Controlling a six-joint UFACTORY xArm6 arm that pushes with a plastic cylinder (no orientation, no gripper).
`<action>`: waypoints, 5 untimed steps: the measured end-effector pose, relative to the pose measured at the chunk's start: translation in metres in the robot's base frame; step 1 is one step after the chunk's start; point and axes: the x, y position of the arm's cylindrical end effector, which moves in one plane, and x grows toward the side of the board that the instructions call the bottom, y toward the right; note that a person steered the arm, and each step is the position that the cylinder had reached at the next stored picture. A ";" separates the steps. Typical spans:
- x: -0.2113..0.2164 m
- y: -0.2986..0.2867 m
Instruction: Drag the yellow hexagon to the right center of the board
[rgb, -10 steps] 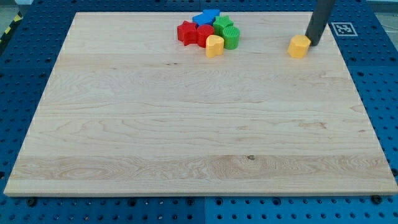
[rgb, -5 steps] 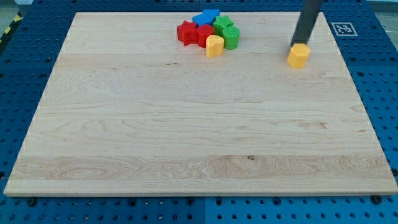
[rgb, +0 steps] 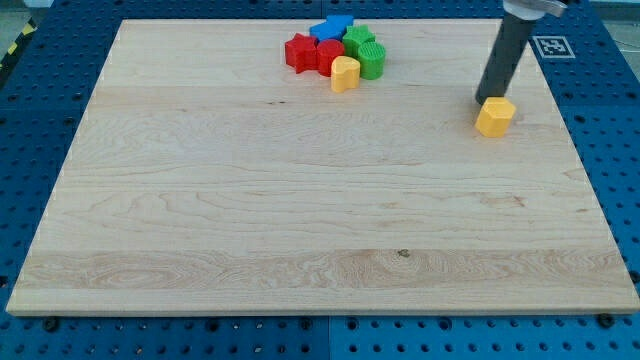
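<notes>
The yellow hexagon (rgb: 495, 116) lies on the wooden board (rgb: 300, 200) near the view's right, in the upper part. My tip (rgb: 487, 99) touches the hexagon's top-left side, just above it in the view. The dark rod rises from there to the view's top edge.
A cluster of blocks sits at the board's top middle: a second yellow block (rgb: 344, 73), two red blocks (rgb: 299, 51) (rgb: 329, 55), two green blocks (rgb: 371, 61) (rgb: 357, 38) and two blue blocks (rgb: 331, 27). A marker tag (rgb: 551, 46) lies off the board's top right corner.
My tip has moved down and slightly right, pushing the yellow hexagon down the board toward the right side. The cluster has not moved.
</notes>
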 end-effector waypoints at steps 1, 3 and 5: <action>0.009 0.021; -0.021 -0.019; 0.004 -0.029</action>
